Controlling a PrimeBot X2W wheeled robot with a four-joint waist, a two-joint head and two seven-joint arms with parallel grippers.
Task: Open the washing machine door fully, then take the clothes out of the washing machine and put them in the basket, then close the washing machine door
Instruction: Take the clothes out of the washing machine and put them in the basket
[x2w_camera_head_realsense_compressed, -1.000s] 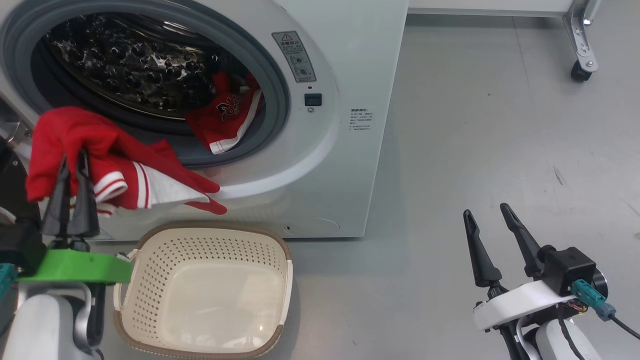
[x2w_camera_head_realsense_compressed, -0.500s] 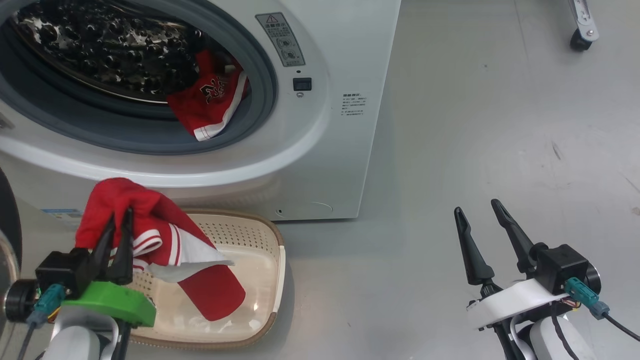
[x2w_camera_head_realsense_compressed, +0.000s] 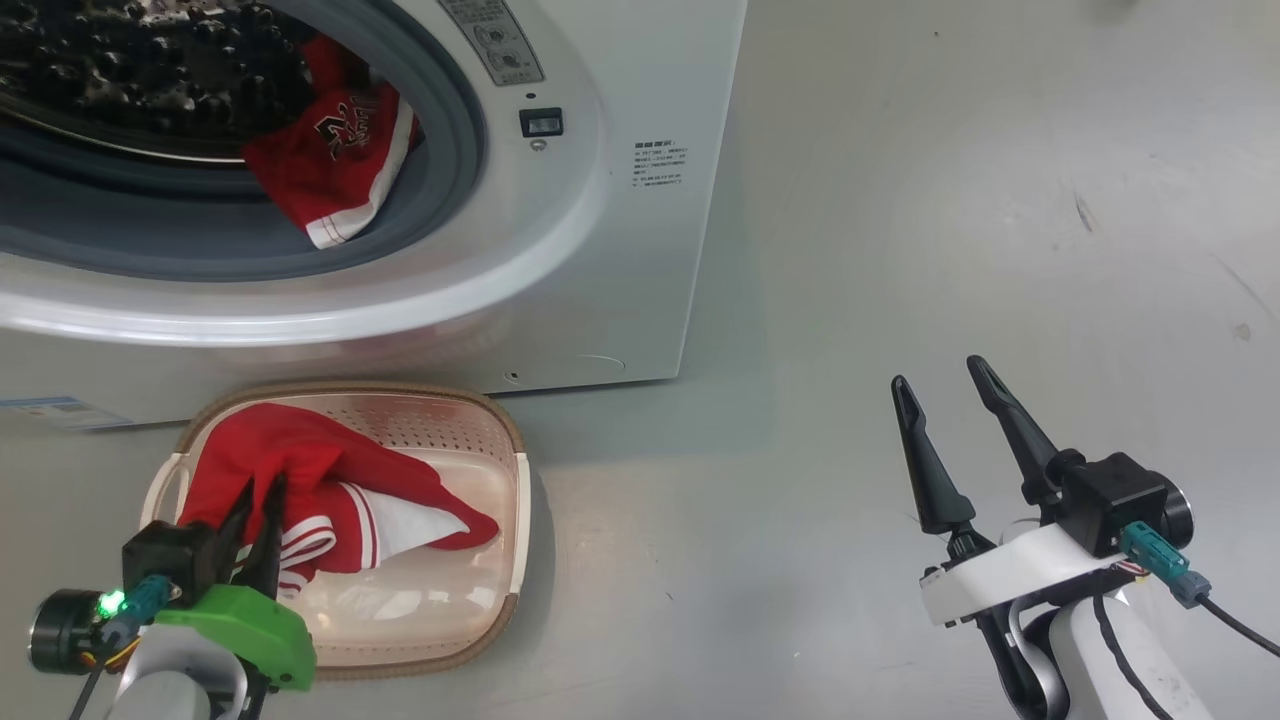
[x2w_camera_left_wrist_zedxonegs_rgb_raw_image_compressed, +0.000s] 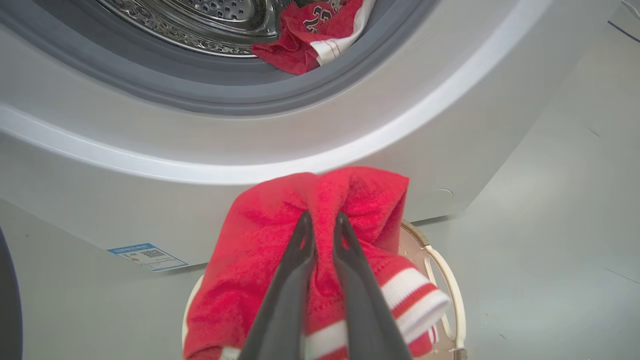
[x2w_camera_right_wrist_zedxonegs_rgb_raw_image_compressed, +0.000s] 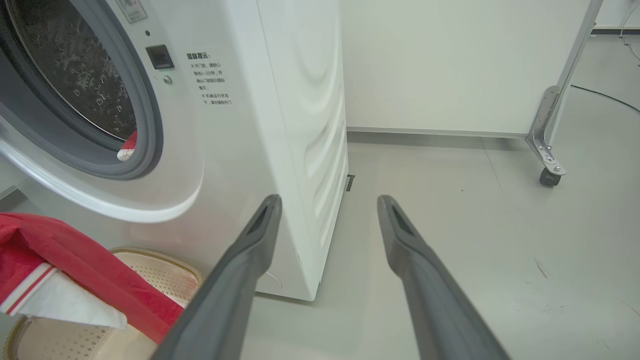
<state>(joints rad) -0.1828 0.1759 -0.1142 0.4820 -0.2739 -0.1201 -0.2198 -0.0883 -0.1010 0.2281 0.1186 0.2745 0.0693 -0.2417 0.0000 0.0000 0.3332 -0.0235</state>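
Here's where we are: the washing machine (x2w_camera_head_realsense_compressed: 620, 250) has its round mouth wide open with nothing across it, so I'd call the door step done. A dark sliver (x2w_camera_left_wrist_zedxonegs_rgb_raw_image_compressed: 7, 300) at the edge of the left wrist view may be the door's rim, but I can't say for sure. Down at the front, the basket (x2w_camera_head_realsense_compressed: 515, 470) sits on the floor (x2w_camera_head_realsense_compressed: 900, 200) just before the machine, and it has one red garment (x2w_camera_head_realsense_compressed: 330, 470) in it, white stripes showing. Its lower folds look to be resting on the basket's bottom, with the front of the basket bare. The left gripper (x2w_camera_head_realsense_compressed: 260, 495) is nearly closed, a bunch of that red cloth pinched between its two fingers and held up above the rest, so this piece is in place but not yet let go. Look up into the drum (x2w_camera_head_realsense_compressed: 100, 70) and there's a second red garment (x2w_camera_head_realsense_compressed: 330, 170), white trim and lettering on it, slumped against the grey seal (x2w_camera_head_realsense_compressed: 450, 150) at the lower right of the mouth. The right gripper (x2w_camera_head_realsense_compressed: 938, 375) is spread wide and holding nothing, hanging over open floor well off to the right of the machine. By my reckoning that's about halfway: release this one, fetch the piece in the drum, drop it in the basket, then swing the door shut.
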